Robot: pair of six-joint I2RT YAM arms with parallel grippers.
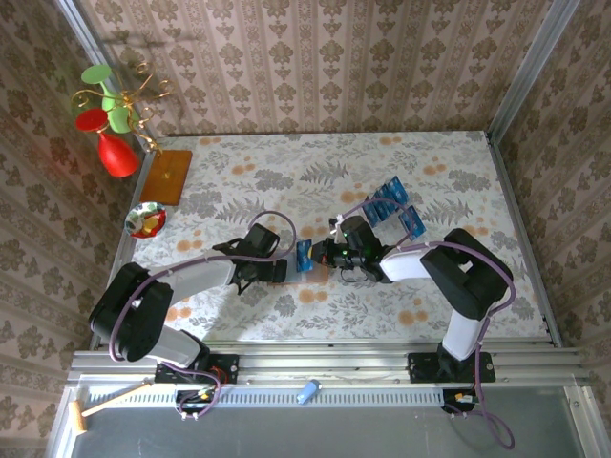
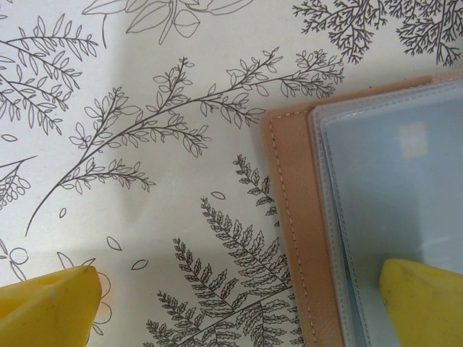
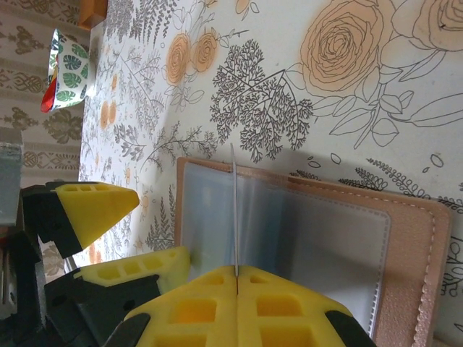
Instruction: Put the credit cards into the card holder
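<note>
**Card holder.** The card holder (image 3: 409,238) lies open and flat on the floral tablecloth (image 1: 458,172), near the middle of the table and towards its near side. The brown cover faces down. The clear sleeves (image 2: 391,188) face up, framed by the stitched brown border.

**Right gripper.** The right gripper (image 3: 236,278) is closed on one blue card (image 1: 305,256). The card is pinched between the two yellow fingers (image 3: 289,311). In the right wrist view it appears edge-on, as a thin upright line standing over the sleeves of the open holder. Whether its far edge has entered a pocket cannot be told.

**Left gripper.** The left gripper (image 2: 235,311) stands at full spread and holds nothing. In the left wrist view one yellow fingertip (image 2: 423,303) lies over a clear sleeve, and the other is over bare tablecloth beside the holder's stitched edge. Whether the first fingertip presses on the sleeve cannot be told. The two grippers face each other across the holder, the left one on its left side and the right one on its right.

**Remaining cards.** The other credit cards (image 1: 391,205) lie in a loose blue cluster on the cloth, to the right of the right gripper and farther away, well apart from the holder.

**Other items.** A small patterned bowl (image 1: 146,219) sits at the left edge of the table. A wooden board (image 1: 170,176) lies just beyond it, at the far left.
</note>
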